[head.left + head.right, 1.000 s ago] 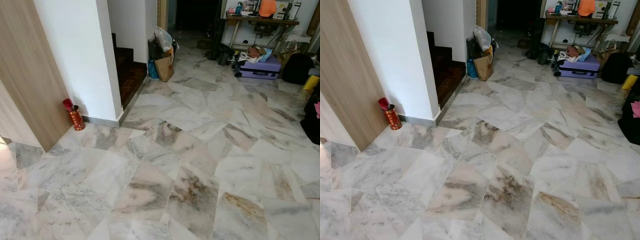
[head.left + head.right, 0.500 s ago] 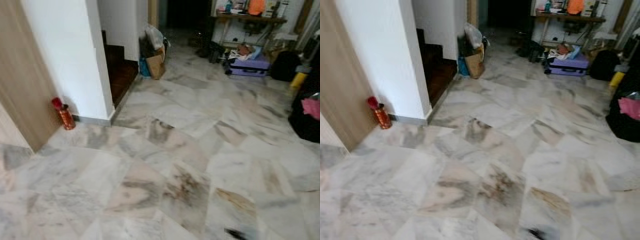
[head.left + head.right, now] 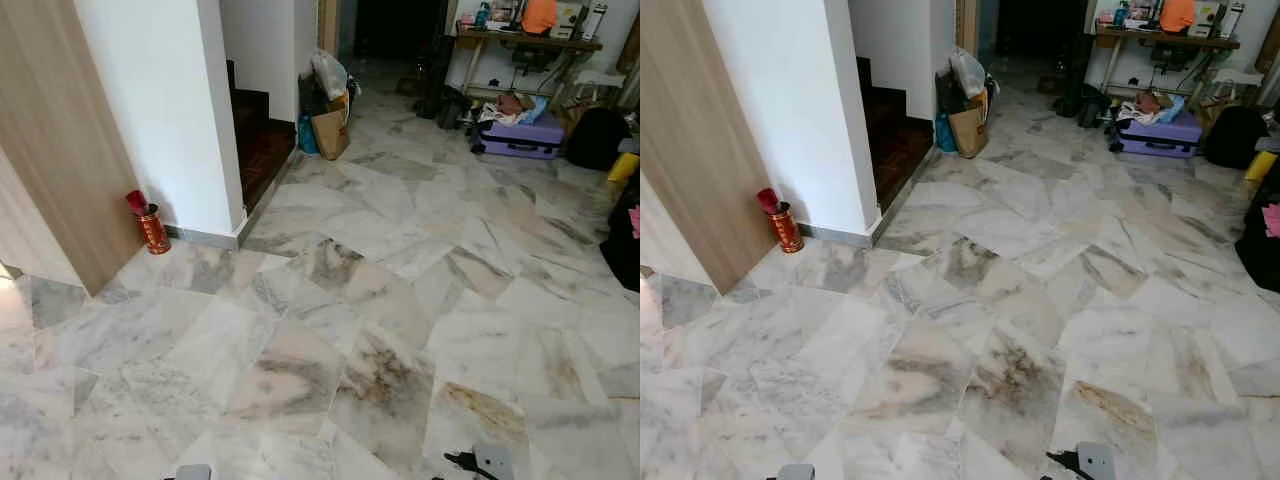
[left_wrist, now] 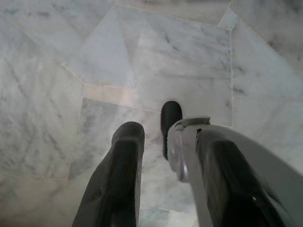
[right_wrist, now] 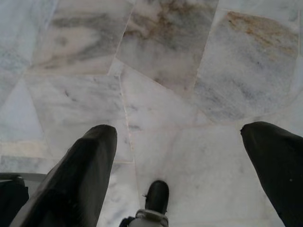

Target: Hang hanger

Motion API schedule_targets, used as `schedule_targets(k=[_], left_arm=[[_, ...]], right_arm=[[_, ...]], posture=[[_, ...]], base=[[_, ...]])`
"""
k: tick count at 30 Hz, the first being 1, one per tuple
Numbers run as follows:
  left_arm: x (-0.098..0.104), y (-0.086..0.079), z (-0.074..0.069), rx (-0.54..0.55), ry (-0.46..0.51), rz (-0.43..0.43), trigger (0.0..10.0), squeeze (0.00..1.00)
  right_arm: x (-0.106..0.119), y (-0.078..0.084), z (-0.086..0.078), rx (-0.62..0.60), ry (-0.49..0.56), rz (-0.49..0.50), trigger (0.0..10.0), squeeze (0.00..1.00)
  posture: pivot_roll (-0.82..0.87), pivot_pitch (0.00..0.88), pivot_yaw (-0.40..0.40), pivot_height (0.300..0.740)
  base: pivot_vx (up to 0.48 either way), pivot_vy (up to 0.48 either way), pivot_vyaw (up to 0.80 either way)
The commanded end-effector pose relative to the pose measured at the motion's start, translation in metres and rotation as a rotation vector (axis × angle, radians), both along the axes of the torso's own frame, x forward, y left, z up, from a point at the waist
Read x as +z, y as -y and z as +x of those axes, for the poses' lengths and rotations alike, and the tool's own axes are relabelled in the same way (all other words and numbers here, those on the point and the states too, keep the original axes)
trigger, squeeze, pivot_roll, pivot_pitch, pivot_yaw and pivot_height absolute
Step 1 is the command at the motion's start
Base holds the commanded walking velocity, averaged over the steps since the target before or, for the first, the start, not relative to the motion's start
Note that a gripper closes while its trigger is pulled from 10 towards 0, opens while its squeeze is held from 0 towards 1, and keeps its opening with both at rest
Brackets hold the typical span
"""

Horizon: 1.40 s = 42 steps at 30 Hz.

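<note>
You cannot tell where the hanger is: the nearest candidate is a pale grey curved piece (image 4: 246,161) running alongside one finger of your left gripper (image 4: 165,135), and what it is cannot be made out. That gripper points down at the marble floor (image 3: 380,300); its fingers (image 4: 120,175) stand apart with floor, part of the grey piece and a black rounded tip showing between them. The black tip (image 4: 171,116) sits beyond them, close to the floor.

Your right gripper (image 5: 182,132) also hangs over the floor, jaws spread wide and holding nothing, with bare tiles between its fingers (image 5: 85,165).

Ahead on your left, a red can (image 3: 153,232) stands on the floor against a white wall (image 3: 160,110), just beside a wood panel (image 3: 60,140). Past the wall's corner, dark stairs (image 3: 262,150) rise. A brown bag (image 3: 329,135) stands near their foot. Far across the room on your right, a purple suitcase (image 3: 518,137) lies on the floor below a cluttered table (image 3: 525,42)
</note>
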State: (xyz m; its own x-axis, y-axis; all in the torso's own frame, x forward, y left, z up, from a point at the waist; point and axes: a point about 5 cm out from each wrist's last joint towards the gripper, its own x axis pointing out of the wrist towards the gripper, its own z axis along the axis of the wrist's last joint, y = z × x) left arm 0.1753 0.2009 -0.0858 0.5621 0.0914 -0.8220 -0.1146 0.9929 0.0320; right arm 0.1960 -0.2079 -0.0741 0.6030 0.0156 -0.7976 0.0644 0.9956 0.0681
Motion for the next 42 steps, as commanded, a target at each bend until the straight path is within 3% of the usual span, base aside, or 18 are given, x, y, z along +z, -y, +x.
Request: schedule_targets(k=[1,10,22,26,31,42], left_arm=[[0.0,0.003,0.001,-0.004,-0.001,-0.006,10.0,0.0],[0.001,0.003,0.002,-0.017,0.014,-0.01,10.0,0.0],[-0.002,0.007,-0.002,-0.1,-0.012,0.02,10.0,0.0],[-0.003,0.006,-0.005,-0.061,-0.021,0.007,10.0,0.0],[-0.004,0.006,-0.008,-0.088,-0.031,0.009,10.0,0.0],[-0.003,0.003,-0.006,-0.117,-0.028,0.047,10.0,0.0]], right_arm=[[-0.002,0.003,-0.004,0.004,-0.026,-0.007,10.0,0.0],[-0.008,-0.001,-0.014,0.025,-0.062,-0.008,10.0,0.0],[-0.012,0.007,-0.028,0.031,-0.079,-0.02,10.0,0.0],[-0.013,0.003,-0.027,0.036,-0.081,-0.018,10.0,0.0],[-0.014,-0.016,-0.024,0.054,-0.082,-0.006,10.0,0.0],[-0.01,-0.006,-0.017,0.034,-0.067,-0.017,10.0,0.0]], posture=[[0.22,0.0,-0.069,0.74],[0.22,0.0,-0.066,0.74],[0.19,0.0,-0.058,0.74],[0.19,0.0,-0.056,0.74],[0.19,0.0,-0.051,0.74],[0.19,0.0,-0.046,0.74]], base=[[0.0,0.0,-0.79],[0.0,0.0,-0.79],[0.0,-0.092,-0.79],[0.0,-0.12,-0.79],[0.0,0.0,-0.79],[0.0,-0.023,-0.79]])
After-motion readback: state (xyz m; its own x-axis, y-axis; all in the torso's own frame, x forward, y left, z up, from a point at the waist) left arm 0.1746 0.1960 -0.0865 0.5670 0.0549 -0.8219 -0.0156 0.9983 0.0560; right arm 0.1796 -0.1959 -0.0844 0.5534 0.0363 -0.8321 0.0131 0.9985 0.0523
